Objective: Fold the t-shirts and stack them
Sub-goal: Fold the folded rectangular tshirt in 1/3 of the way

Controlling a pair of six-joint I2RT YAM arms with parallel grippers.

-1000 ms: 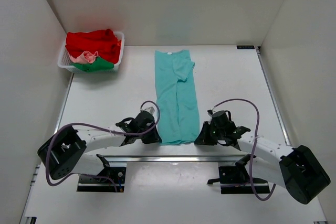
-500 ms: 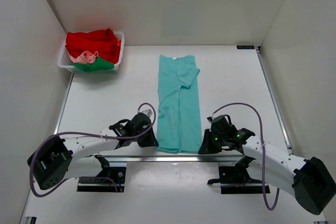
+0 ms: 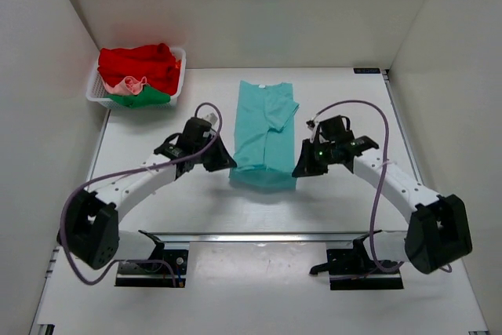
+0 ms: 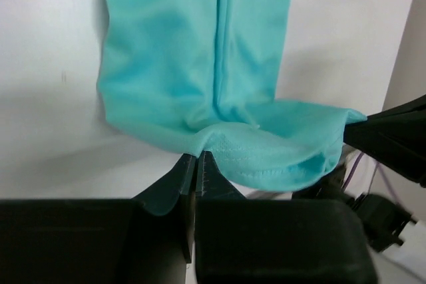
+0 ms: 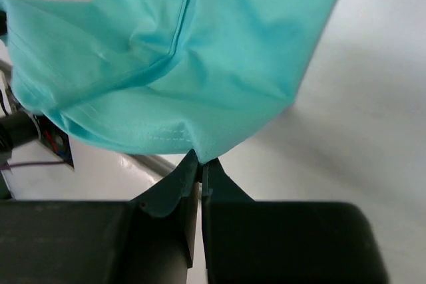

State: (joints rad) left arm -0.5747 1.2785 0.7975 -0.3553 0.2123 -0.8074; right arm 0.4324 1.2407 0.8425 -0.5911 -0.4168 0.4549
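white table (image 3: 196, 92) boxed in by white walls. top view: i see the teal t-shirt (image 3: 267, 123) lying lengthwise mid-table, collar at the far end, near end held up off the table. on my left arm (image 3: 133, 186) the left jaws are pinched closed on the near-left corner. on my right arm (image 3: 392, 182) the right jaws are pinched closed on the near-right corner. the white basket (image 3: 92, 93) in the far-left corner holds a red t-shirt (image 3: 141, 64), a pink t-shirt (image 3: 125, 84) and a green t-shirt (image 3: 145, 100). left wrist: left jaws clamped on the teal t-shirt (image 4: 200, 64) at its hem, cloth sagging across. right wrist: right jaws clamped on the hem edge of the teal t-shirt (image 5: 200, 51).
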